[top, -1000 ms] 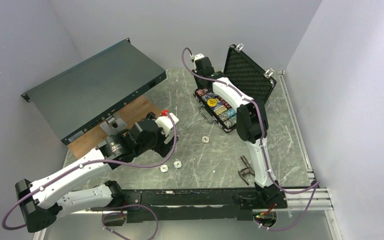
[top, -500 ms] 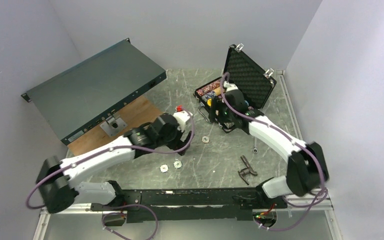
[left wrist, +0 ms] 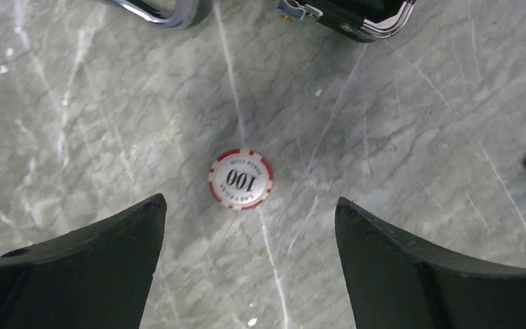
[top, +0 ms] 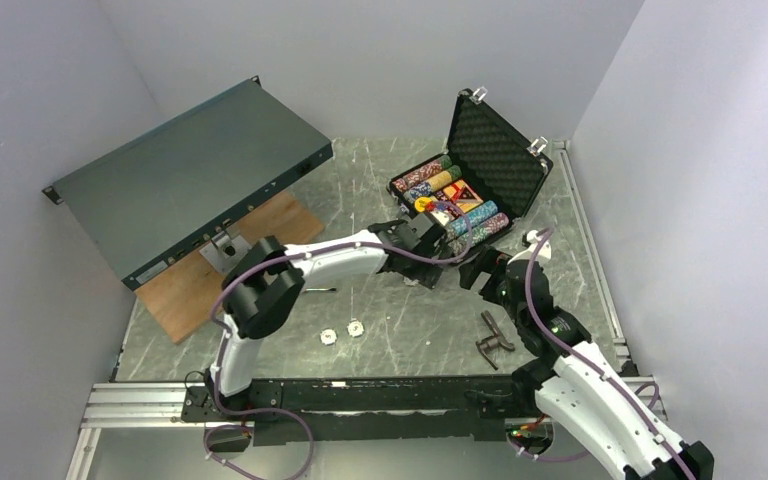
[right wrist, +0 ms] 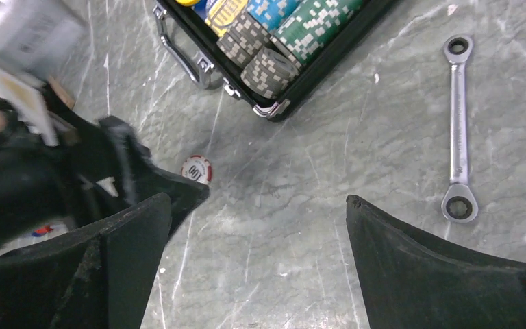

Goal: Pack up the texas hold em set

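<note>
Left claw (left wrist: 249, 205) spread above one red-white chip (left wrist: 241, 179) — two pale chips (top: 329, 337) lie apart.

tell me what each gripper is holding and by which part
Nothing is held. The left gripper hangs open over a loose red-white chip; the right gripper is open too.

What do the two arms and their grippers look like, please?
Both the left arm and the right arm have smooth white links joined by rounded black joints, and a purple-grey cable runs loosely along each. The left gripper and the right gripper each have two broad matte black fingers that taper to blunt tips.
</note>
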Available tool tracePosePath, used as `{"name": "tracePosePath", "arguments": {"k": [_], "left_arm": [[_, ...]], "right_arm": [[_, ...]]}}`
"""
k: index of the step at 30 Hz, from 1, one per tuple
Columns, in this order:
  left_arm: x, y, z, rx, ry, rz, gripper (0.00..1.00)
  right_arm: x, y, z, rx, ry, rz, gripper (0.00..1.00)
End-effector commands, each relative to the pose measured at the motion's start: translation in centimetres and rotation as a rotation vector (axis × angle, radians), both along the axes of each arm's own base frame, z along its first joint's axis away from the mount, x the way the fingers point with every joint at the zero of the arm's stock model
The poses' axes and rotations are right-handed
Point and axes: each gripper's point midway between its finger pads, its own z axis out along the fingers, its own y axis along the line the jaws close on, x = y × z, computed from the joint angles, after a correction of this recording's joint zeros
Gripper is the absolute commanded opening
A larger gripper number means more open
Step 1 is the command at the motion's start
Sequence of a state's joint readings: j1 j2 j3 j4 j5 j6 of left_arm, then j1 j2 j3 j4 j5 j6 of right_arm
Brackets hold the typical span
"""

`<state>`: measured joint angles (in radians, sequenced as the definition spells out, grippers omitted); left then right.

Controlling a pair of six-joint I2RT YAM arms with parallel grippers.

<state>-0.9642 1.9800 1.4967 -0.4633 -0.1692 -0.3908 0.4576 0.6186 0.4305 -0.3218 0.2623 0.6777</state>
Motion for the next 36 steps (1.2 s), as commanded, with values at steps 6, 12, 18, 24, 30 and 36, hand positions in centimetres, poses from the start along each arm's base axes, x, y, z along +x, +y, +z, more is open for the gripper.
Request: {"name": "tracePosePath", "arguments": {"k": [6, 12, 18, 24, 30, 36], "left_arm": [[0.9, -1.3, -2.6, 0.107, -0.018, 0.046, 0.89], [0.6, -0.5, -4.5, 0.153, 0.008, 0.050, 0.86], [0.6, -0.3, -5.5, 0.169, 0.032, 0.033, 0.69], [-0.4, 0.6, -6.6, 0.187, 0.077, 0.031, 0.55], [-1.1, 2.0, -7.4, 0.206, 0.100, 0.033, 0.52], [-1.5, 2.9, -7.1, 0.221, 0.095, 0.018, 0.39]], "right_arm": [[0.0, -1.9, 2.8, -0.027, -0.083, -0.068, 1.00], [-0.3, -0.9, 2.3, -0.012, -0.075, -0.011, 1.00], [0.0, -0.1, 1.7, -0.004, -0.049, 0.019, 1.00], [0.2, 0.6, 1.3, 0.014, -0.034, 0.038, 1.00], [0.3, 1.0, 0.7, 0.019, -0.011, 0.050, 1.00], [0.4, 2.1, -0.5, 0.038, 0.027, 0.089, 0.99]]}}
